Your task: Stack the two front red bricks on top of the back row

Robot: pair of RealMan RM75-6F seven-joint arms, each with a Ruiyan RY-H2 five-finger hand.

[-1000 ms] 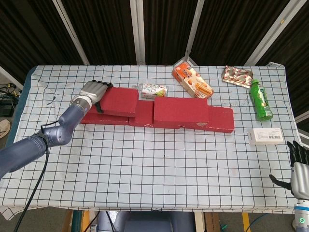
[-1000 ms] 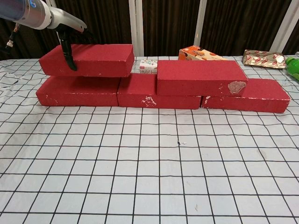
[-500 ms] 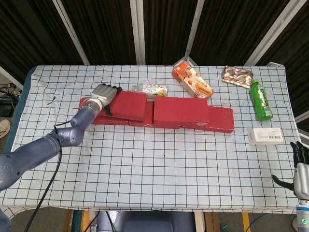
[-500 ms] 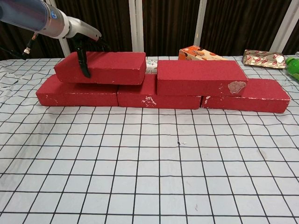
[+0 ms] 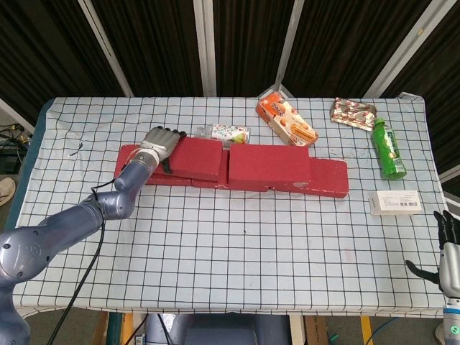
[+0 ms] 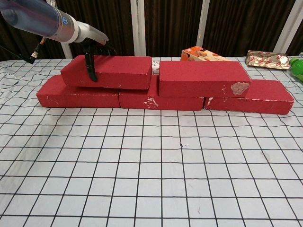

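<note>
Fingers (image 6: 90, 66) of left hand (image 5: 161, 140) partly cover upper left brick (image 6: 113, 72).

Bright, even light; sharp frames

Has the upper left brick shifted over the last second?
Yes. The upper left brick, held by the left hand, slid right along the back row, nearly meeting the other upper brick.

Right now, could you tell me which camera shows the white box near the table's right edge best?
The head view: the white box lies fully visible on the checked cloth, in front of the green bottle. The chest view leaves the box out of frame altogether, showing only the bottle's edge.
</note>
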